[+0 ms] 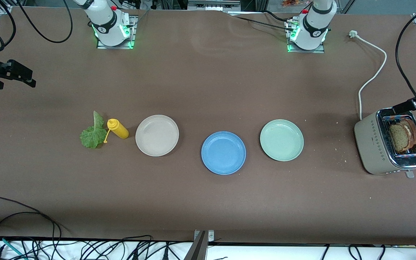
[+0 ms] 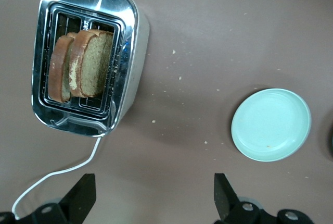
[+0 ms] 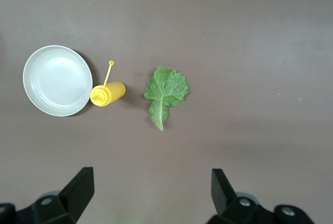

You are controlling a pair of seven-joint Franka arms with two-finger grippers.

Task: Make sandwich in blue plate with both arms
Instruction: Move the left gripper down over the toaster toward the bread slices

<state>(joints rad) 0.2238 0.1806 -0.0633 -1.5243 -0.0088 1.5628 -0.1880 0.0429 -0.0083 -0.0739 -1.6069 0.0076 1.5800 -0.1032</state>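
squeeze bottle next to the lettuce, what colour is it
Yellow squeeze bottle; right wrist view.

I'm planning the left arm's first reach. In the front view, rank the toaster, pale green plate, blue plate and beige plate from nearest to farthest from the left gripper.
The left gripper hangs open over the toaster's end of the table.
1. Toaster, at the left arm's end, bread slices in its slots.
2. Pale green plate, beside the toaster.
3. Blue plate, mid-table.
4. Beige plate, toward the right arm's end.
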